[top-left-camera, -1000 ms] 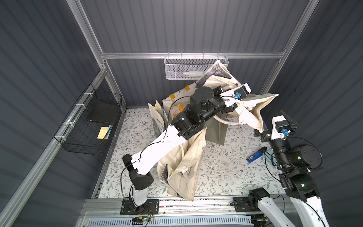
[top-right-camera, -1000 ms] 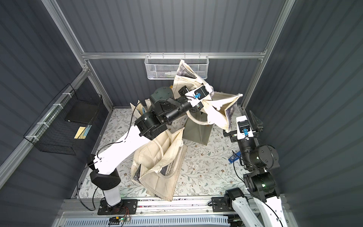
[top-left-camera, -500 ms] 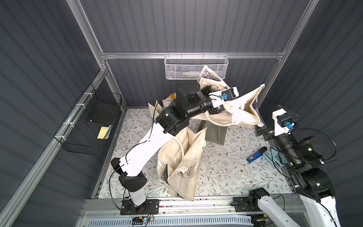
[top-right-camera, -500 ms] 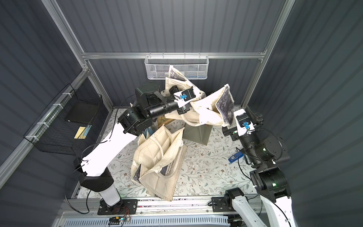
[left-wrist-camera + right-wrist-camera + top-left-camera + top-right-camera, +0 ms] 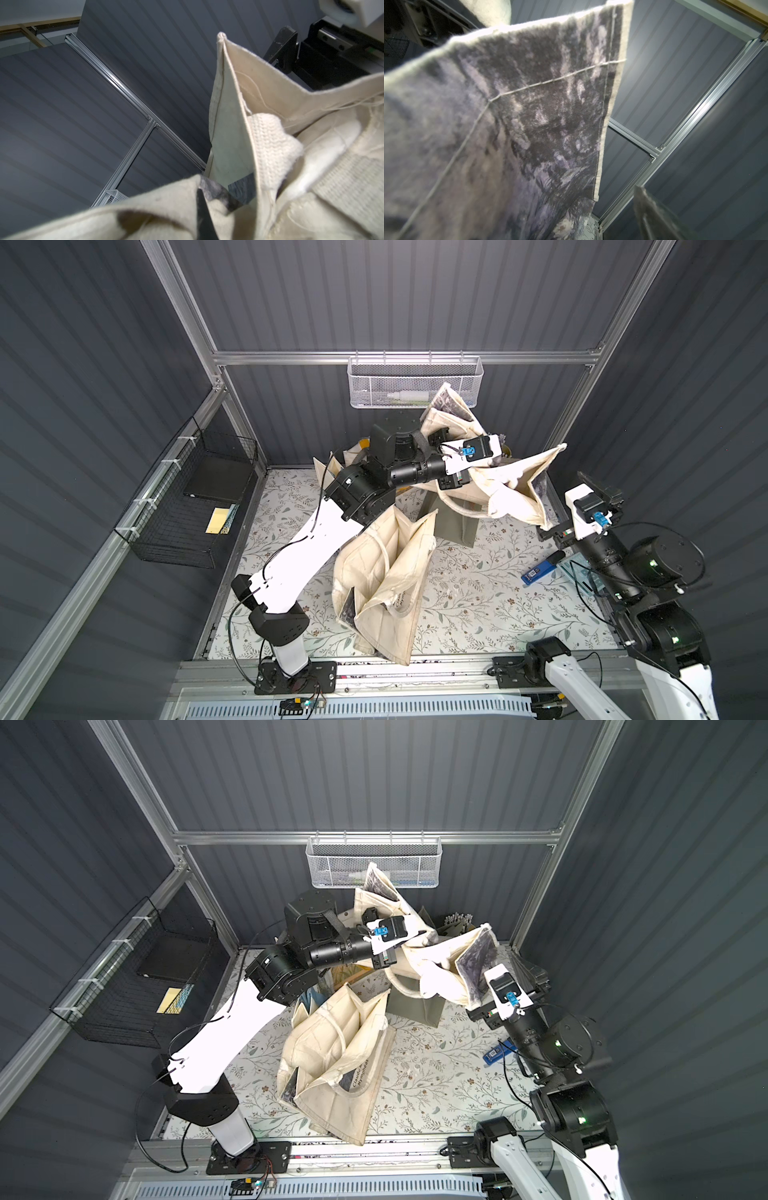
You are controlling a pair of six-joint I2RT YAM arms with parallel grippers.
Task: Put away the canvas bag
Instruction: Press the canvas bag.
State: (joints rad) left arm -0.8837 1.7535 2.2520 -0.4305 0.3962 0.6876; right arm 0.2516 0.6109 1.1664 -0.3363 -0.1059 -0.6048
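The canvas bag point(image 5: 511, 485) point(image 5: 444, 961), cream with a dark grey print, hangs in the air at the back, just under the white mesh basket point(image 5: 415, 381). My left gripper point(image 5: 498, 454) point(image 5: 417, 932) is shut on its upper fabric, and folds hide the tips. In the left wrist view the bag point(image 5: 239, 116) fills the right and lower part of the frame, with one dark finger point(image 5: 202, 216) showing between folds. My right gripper point(image 5: 602, 491) point(image 5: 530, 973) stands open beside the bag's lower right corner. The printed panel point(image 5: 508, 124) fills the right wrist view beside one finger point(image 5: 654, 214).
A second cream bag point(image 5: 386, 572) lies open mid-table and a third point(image 5: 332, 464) stands at the back left. An olive green bag point(image 5: 453, 522) sits under the held one. A blue item point(image 5: 540, 568) lies at the right. A black wire basket point(image 5: 195, 497) hangs on the left wall.
My left arm has pulled the bag leftward and its elbow has swung back. The bag's right corner has moved left too. My right gripper has shifted slightly by that corner and stays open.
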